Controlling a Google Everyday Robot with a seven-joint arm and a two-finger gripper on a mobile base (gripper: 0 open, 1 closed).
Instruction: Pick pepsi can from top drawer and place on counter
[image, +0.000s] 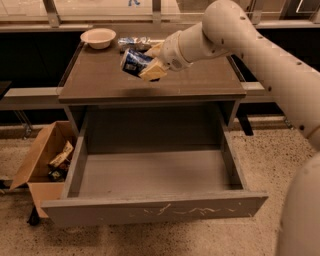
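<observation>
My gripper (146, 61) is shut on the pepsi can (133, 61), a dark blue can with light markings, held tilted on its side just above the counter (105, 80). The gripper's cream fingers (154, 72) clamp the can's right end. The can hangs over the middle of the counter, toward the back. The top drawer (155, 212) is pulled fully open below, its scratched front panel nearest the camera, and nothing lies inside it.
A cream bowl (98, 37) sits at the counter's back left. A silvery crinkled packet (134, 43) lies at the back, just behind the can. A brown cardboard box (42, 160) with scraps stands on the floor left of the drawer.
</observation>
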